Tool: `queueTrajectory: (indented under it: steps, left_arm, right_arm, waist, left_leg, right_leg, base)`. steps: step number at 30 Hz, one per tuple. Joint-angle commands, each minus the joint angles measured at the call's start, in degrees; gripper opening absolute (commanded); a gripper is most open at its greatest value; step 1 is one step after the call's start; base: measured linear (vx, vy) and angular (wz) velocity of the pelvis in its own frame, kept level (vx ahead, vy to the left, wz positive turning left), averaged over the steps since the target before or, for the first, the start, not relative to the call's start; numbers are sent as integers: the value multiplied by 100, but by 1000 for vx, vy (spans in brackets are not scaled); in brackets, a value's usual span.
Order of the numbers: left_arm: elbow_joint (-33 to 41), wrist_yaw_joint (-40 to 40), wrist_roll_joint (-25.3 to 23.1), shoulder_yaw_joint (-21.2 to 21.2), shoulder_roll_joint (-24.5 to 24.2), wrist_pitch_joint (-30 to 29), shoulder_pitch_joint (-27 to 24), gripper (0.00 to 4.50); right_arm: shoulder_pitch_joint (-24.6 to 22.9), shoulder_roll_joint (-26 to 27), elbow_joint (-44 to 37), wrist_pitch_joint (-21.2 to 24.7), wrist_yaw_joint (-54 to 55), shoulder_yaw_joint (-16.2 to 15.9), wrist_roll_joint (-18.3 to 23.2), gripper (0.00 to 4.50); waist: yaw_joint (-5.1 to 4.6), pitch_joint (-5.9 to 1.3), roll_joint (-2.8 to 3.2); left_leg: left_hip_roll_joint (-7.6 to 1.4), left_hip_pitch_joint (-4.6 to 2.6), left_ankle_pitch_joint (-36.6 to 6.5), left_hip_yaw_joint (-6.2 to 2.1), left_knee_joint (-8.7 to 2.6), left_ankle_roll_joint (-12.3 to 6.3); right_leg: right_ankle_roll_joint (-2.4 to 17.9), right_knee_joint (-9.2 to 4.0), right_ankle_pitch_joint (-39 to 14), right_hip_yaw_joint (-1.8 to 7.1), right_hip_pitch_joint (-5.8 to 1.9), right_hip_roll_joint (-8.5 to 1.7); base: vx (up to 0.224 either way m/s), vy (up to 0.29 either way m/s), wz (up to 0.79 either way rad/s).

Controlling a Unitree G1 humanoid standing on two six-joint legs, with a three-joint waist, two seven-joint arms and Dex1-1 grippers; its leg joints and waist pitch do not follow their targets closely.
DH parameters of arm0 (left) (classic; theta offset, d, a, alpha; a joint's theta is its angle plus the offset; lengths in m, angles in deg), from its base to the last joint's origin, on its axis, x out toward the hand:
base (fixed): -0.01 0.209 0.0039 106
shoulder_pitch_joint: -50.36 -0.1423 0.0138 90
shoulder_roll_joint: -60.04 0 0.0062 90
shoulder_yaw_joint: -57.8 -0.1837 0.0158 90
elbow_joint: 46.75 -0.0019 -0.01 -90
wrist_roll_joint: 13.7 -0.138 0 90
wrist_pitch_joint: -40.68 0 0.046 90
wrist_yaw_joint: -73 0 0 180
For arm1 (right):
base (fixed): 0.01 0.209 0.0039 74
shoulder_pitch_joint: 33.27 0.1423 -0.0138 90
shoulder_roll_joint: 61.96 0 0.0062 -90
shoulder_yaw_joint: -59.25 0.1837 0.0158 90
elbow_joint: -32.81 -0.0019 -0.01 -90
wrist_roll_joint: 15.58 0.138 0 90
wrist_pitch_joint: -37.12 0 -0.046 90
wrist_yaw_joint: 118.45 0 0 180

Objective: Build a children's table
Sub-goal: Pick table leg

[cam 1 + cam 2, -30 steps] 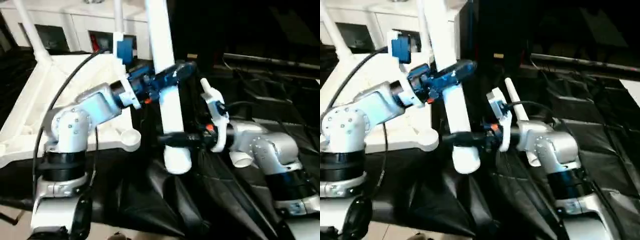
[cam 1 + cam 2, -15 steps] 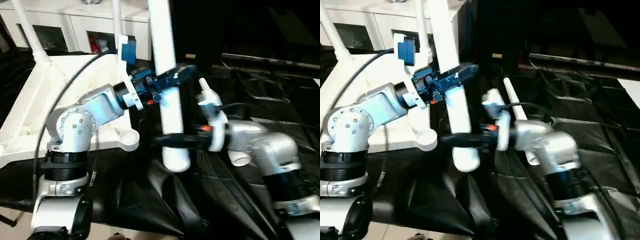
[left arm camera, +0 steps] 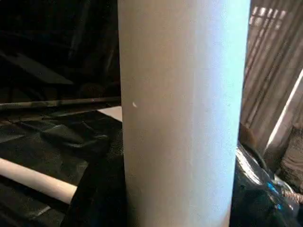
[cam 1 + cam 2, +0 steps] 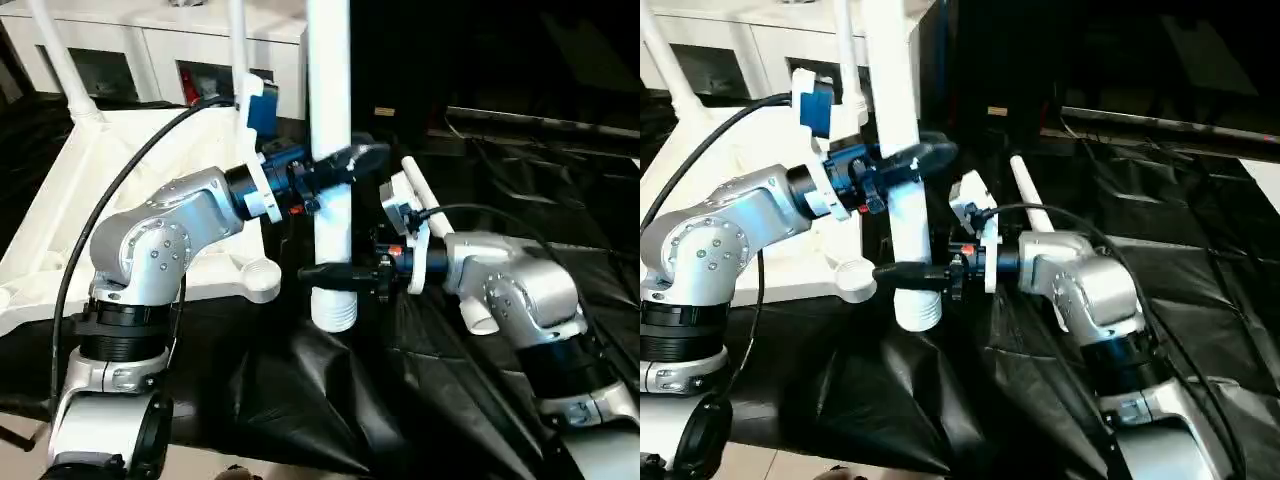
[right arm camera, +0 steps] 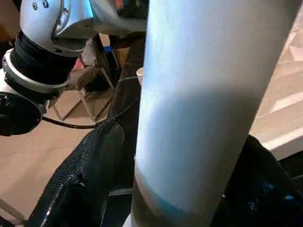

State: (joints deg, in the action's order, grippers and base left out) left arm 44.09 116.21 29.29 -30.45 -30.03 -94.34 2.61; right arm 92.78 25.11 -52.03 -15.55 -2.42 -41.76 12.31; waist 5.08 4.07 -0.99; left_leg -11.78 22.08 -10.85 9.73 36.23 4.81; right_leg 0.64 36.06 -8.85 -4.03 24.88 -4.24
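Leg (image 4: 330,150) now upright; both grippers apparently clamped

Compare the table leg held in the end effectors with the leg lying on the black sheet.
The held white cylindrical plastic leg stands upright, off the black sheet; the loose white leg lies flat on it. The left end effector and right end effector grip the held one; nothing touches the loose one. Both are white cylinders.

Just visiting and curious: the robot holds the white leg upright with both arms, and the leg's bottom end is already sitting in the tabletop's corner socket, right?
Not quite. The leg is upright and held by both arms, but its bottom end hangs free over the black sheet, beside the tabletop's empty corner socket. The left eye view shows it.
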Motion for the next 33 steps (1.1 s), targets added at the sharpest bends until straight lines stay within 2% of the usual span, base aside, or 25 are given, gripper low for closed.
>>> queueTrajectory:
  steps: [1, 8, 18, 25, 27, 29, 33]
  left_arm:
    - [39, 51, -54, -27, -23, 58, 7, 182]
    - [-37, 96, -72, -18, -16, 140, 40, 182]
    - [-69, 89, -74, -18, 29, 166, 74, 181]
    - [-74, 100, -72, -31, 19, 165, 66, 181]
    - [-75, 101, -72, -24, 18, 164, 64, 181]
    - [-75, 101, -68, -14, 23, 161, 65, 181]
    - [-80, 108, -64, -9, 22, 162, 71, 181]
  right_arm:
    - [76, -82, 6, -70, -43, -69, -108, 316]
    - [46, -220, 106, -145, -110, -301, -310, 316]
    - [60, -157, 283, -156, -36, -325, -391, 316]
    - [81, -117, 335, -157, -70, -307, -394, 237]
    - [77, -116, 340, -132, -118, -312, -369, 232]
    - [64, -127, 328, -109, -172, -324, -339, 202]
    - [63, -117, 334, -97, -187, -327, -330, 194]
  waist:
    - [4, -459, -6]
    - [4, -463, -11]
    - [6, -471, -6]
    - [2, -473, -6]
    - [5, -475, -8]
    - [6, -474, -9]
    - [5, -473, 1]
  left_leg:
    - [-74, -64, -1022, -8, -452, 105]
    - [-71, -62, -1003, -6, -445, 80]
    - [-77, -60, -956, -4, -440, 66]
    - [-80, -65, -974, -6, -442, 61]
    - [-79, -64, -966, -4, -439, 54]
    - [-76, -65, -964, 0, -436, 54]
    - [-78, -69, -1001, -5, -438, 68]
  right_leg:
    - [756, -485, -2060, 231, -385, -304]
    - [758, -485, -2042, 229, -384, -298]
    - [857, -460, -1851, 233, -395, -300]
    - [891, -456, -1817, 232, -397, -301]
    - [892, -454, -1799, 233, -399, -300]
    - [891, -459, -1816, 236, -398, -302]
    - [878, -466, -1866, 231, -396, -301]
  base:
    - [0, 0, 0]
    - [0, 0, 0]
    - [0, 0, 0]
    - [0, 0, 0]
    - [0, 0, 0]
    - [0, 0, 0]
    - [0, 0, 0]
